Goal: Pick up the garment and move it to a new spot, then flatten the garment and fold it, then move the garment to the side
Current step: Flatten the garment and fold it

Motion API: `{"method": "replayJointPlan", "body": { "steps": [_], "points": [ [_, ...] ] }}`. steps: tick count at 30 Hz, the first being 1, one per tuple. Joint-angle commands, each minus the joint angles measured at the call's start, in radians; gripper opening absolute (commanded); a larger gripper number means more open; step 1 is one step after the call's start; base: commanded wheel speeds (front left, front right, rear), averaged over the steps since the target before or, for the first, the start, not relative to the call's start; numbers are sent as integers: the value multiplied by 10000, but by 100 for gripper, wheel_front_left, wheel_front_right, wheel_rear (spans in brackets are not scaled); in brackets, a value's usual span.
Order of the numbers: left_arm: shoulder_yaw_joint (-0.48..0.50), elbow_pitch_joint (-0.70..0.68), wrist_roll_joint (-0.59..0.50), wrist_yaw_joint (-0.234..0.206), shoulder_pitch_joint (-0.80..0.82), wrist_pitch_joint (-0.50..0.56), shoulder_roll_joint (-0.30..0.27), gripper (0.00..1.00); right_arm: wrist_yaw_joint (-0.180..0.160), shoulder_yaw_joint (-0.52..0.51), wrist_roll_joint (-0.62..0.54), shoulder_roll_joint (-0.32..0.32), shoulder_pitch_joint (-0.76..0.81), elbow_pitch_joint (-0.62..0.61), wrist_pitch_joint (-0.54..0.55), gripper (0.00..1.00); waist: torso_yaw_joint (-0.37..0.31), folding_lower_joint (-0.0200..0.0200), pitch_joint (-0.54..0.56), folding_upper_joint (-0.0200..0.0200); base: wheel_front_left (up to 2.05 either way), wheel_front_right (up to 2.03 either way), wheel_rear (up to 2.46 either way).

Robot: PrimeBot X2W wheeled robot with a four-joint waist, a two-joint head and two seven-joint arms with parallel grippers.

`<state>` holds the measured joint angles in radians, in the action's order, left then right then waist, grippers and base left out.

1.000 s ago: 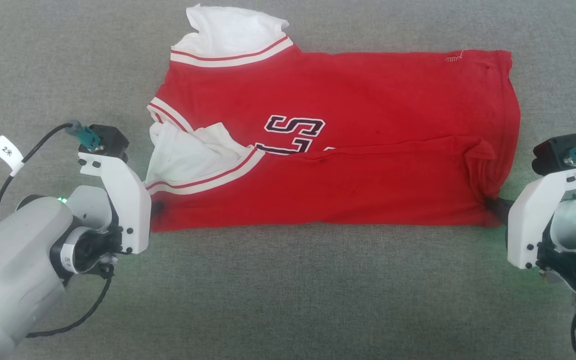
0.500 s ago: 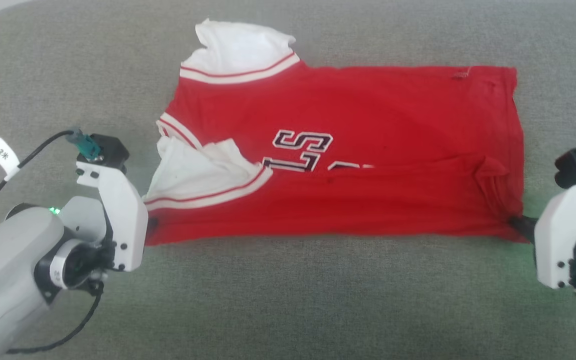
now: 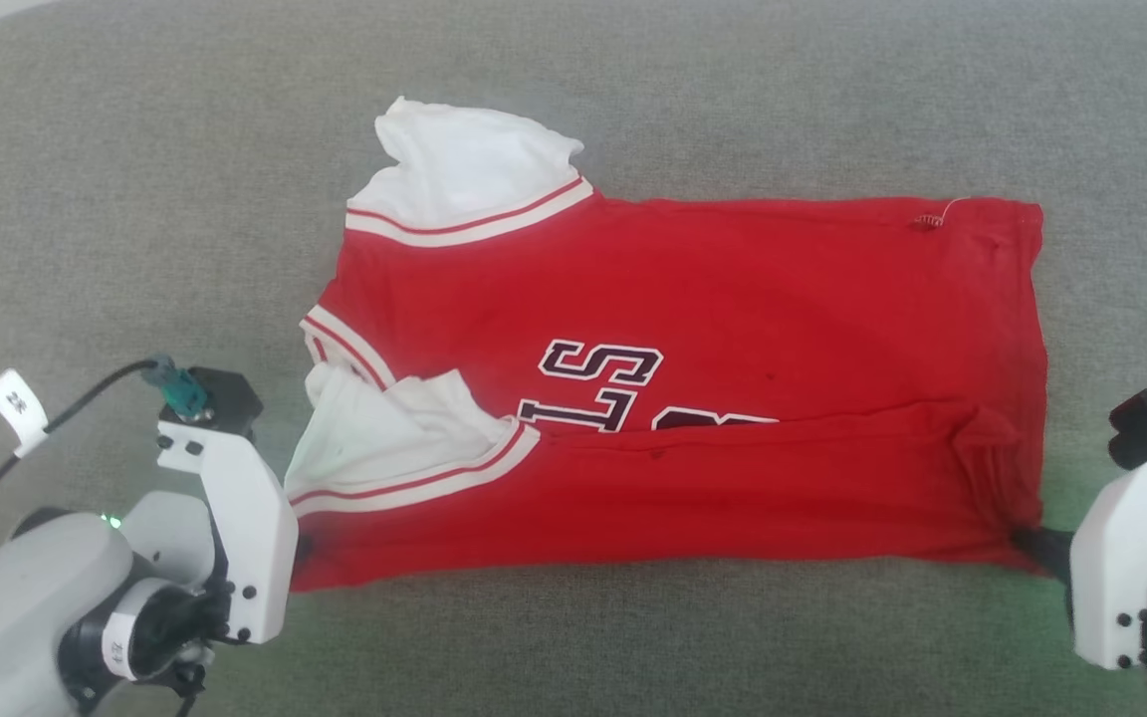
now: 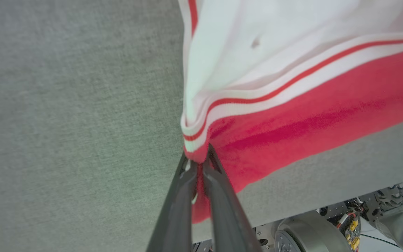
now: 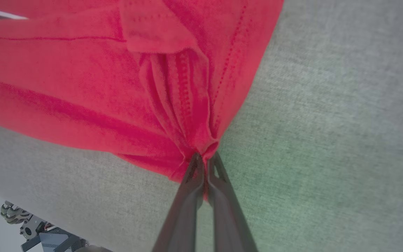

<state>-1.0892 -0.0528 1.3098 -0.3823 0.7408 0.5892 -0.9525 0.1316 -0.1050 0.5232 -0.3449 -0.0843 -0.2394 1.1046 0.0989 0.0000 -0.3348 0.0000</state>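
Note:
The garment [image 3: 693, 398], a bright red top with white sleeve panels, striped bands and dark lettering, lies spread across the grey surface, its near strip folded over. My left gripper [image 3: 303, 547] is shut on its near left corner, by the white striped band [image 4: 243, 101]. The left wrist view shows red fabric [image 4: 292, 122] pinched between the left gripper [image 4: 201, 164] tips. My right gripper [image 3: 1027, 543] is shut on the near right corner. Bunched red cloth [image 5: 184, 105] gathers into the right gripper [image 5: 205, 159] tips.
A grey fabric surface [image 3: 135, 199] extends all around the garment, with its rounded corner at the far left. The robot's base parts [image 4: 327, 231] show below the surface's near edge. A tagged cable [image 3: 16, 408] hangs by the left wrist.
The garment and both grippers sit lower in the picture. The garment's near edge has been drawn towards me by both shut grippers, and more lettering shows.

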Motion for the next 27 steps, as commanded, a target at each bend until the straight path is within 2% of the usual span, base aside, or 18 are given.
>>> {"method": "replayJointPlan", "body": {
  "steps": [1, 5, 6, 7, 8, 9, 13, 22, 27],
  "points": [
    [-51, 203, 115, 7, -235, -64, 70, 0, -17, -40, -118, 127, 100, 232, -104, 0, -28, 0, -28, 0, 0, 0, 0],
    [-77, 1107, 313, 339, -362, -221, 556, 0, -16, 212, -180, 490, -137, 1137, -565, 0, -83, 0, -69, 0, 0, 0, 0],
    [6, 1361, 373, 315, -344, -319, 675, 29, -16, 289, -203, 509, -196, 1301, -674, 11, -92, 0, -63, 0, 0, 0, 0],
    [46, 1563, 335, 338, -317, -386, 767, 47, -16, 367, -199, 496, -263, 1487, -780, 26, -100, 0, -54, 0, 0, 0, 0],
    [39, 1736, 306, 392, -278, -409, 851, 81, -16, 415, -184, 487, -330, 1655, -878, 59, -107, 0, -35, 0, 0, 0, 0],
    [36, 1858, 293, 440, -223, -390, 906, 100, -16, 474, -152, 502, -364, 1778, -959, 100, -115, 0, -4, 0, 0, 0, 0],
    [67, 2016, 292, 379, -87, -191, 702, 100, -19, 575, -103, 462, -412, 1939, -1303, 100, -196, 0, 165, 0, 0, 0, 0],
    [480, 800, -244, 134, 874, 54, -507, 100, -11, 306, -179, 498, -462, 1027, -2706, 100, -608, 0, 490, 0, 0, 0, 0],
    [810, 862, -380, 246, 1518, 92, -663, 100, -11, 223, -393, 711, -715, 469, -3674, 100, -1002, 0, 492, 0, 0, 0, 0]
  ]
}}
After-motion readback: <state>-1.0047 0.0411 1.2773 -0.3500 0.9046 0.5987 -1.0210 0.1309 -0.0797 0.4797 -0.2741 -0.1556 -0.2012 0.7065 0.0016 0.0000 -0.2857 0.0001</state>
